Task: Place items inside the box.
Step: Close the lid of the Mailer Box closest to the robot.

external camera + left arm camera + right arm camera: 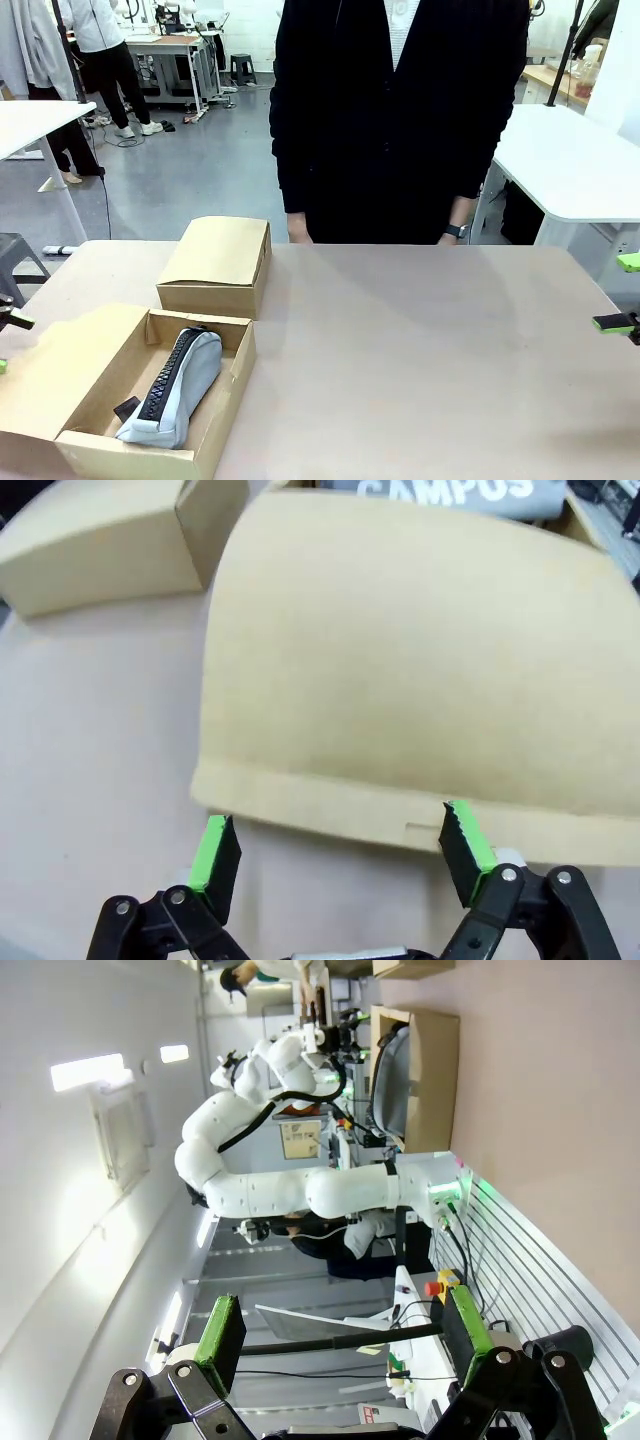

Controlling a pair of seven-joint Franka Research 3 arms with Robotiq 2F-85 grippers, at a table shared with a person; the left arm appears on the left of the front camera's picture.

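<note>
An open cardboard box (228,398) stands at the table's front left. A grey zip pouch (180,385) lies inside it, and its white "CAMPUS" lettering shows on the pouch (450,492) in the left wrist view. Beside the pouch a small black item (127,408) peeks out; I cannot tell what it is. My left gripper (340,850) hangs open just outside the box's folded-out lid flap (400,660), holding nothing. At the table's right edge my right gripper (622,292) is open and empty, far from the box. The right gripper (342,1328) faces across the table to the box (430,1060).
A second, closed cardboard box (215,265) sits just behind the open one. A person in dark clothes (400,120) stands at the far edge with hands down behind the table. The bare tabletop (430,360) stretches across the middle and right.
</note>
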